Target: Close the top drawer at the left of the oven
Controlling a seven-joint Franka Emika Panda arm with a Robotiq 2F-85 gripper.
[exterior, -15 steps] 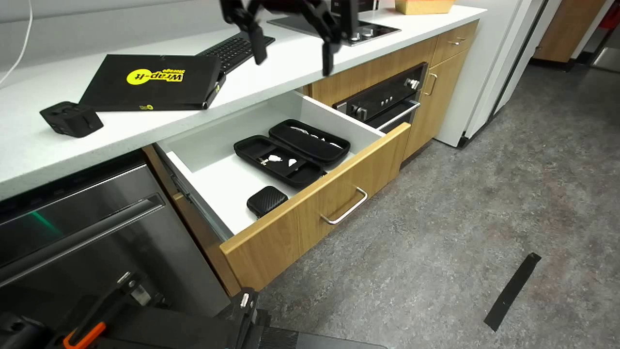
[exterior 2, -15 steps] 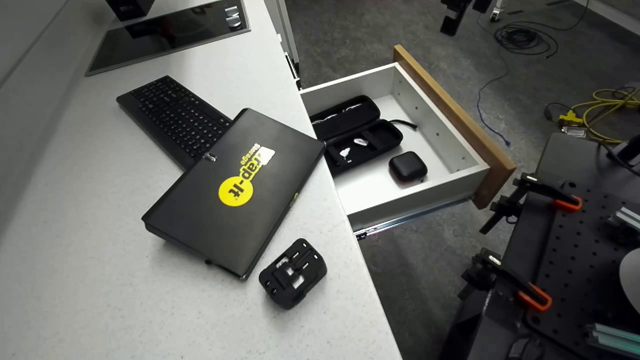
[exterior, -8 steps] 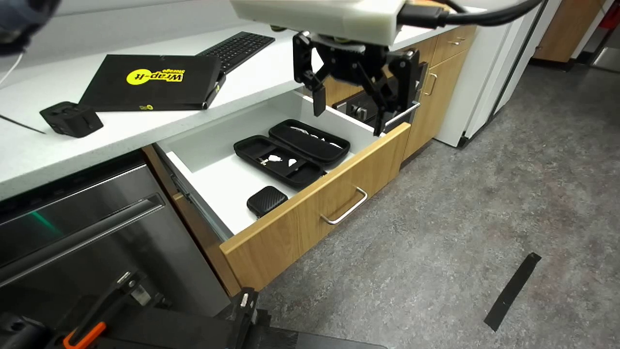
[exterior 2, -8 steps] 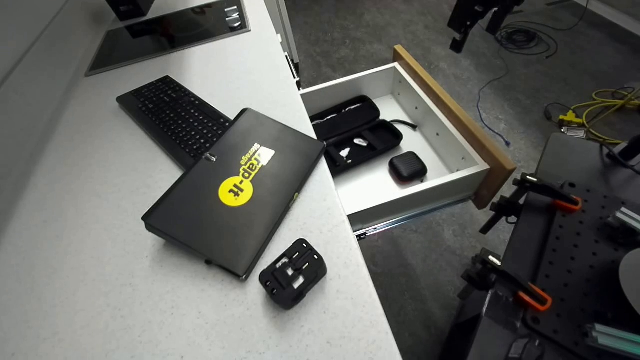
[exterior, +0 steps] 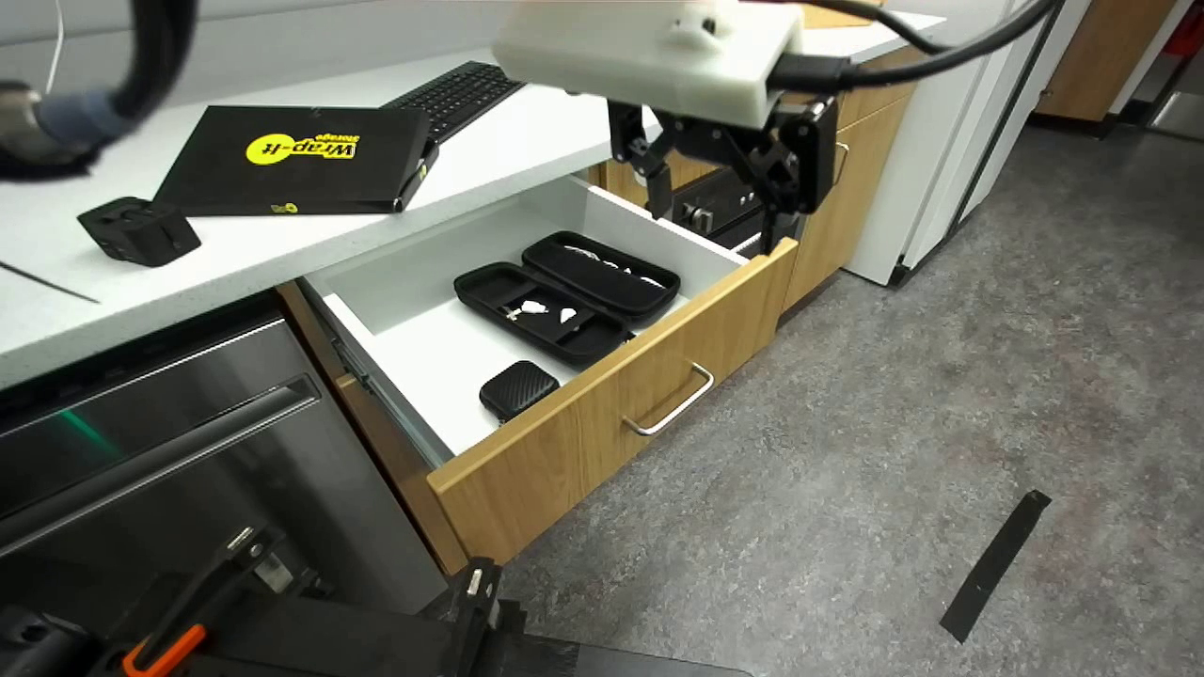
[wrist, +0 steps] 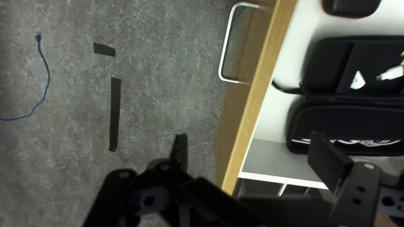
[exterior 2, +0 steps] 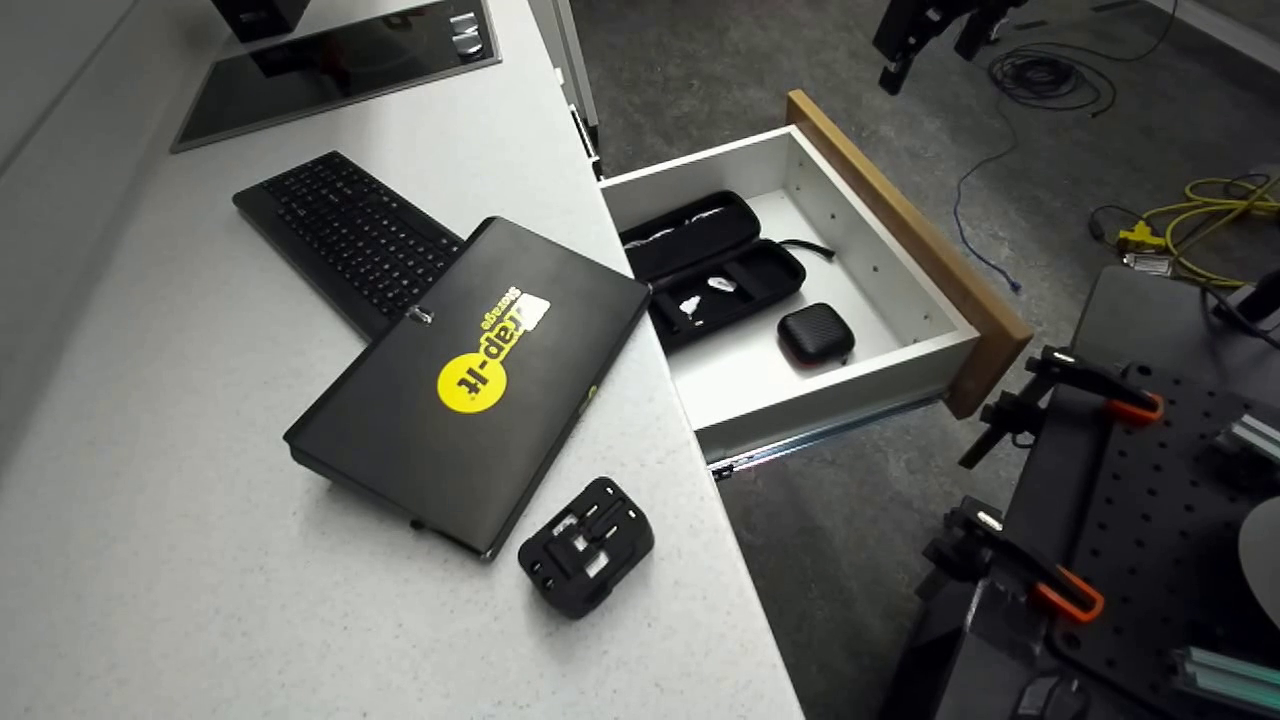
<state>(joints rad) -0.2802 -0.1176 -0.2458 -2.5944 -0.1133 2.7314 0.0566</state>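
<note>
The top drawer [exterior: 555, 461] is pulled out wide. It has a light oak front, a silver bar handle [exterior: 673, 400] and white walls; it also shows in an exterior view [exterior 2: 905, 215] and in the wrist view [wrist: 263, 82]. The oven [exterior: 720, 199] with its black front is just beyond it, partly hidden by my gripper. My gripper [exterior: 715, 218] is open and empty, above the oven-side end of the drawer front; it also shows in an exterior view [exterior 2: 930, 60]. In the wrist view my fingers [wrist: 249, 138] appear on either side of the front's top edge, apart from it.
Open black cases [exterior: 569, 296] and a small black case [exterior 2: 816, 333] lie in the drawer. The counter [exterior 2: 200, 560] holds a black box [exterior 2: 470, 390], a keyboard [exterior 2: 350, 230] and an adapter [exterior 2: 587, 548]. A steel appliance [exterior: 188, 451] and a clamped black bench [exterior 2: 1150, 480] stand nearby.
My gripper came down from over the counter in an exterior view to the drawer's far end, then shifted slightly toward the oven. The drawer has not moved. The gripper stays open.
</note>
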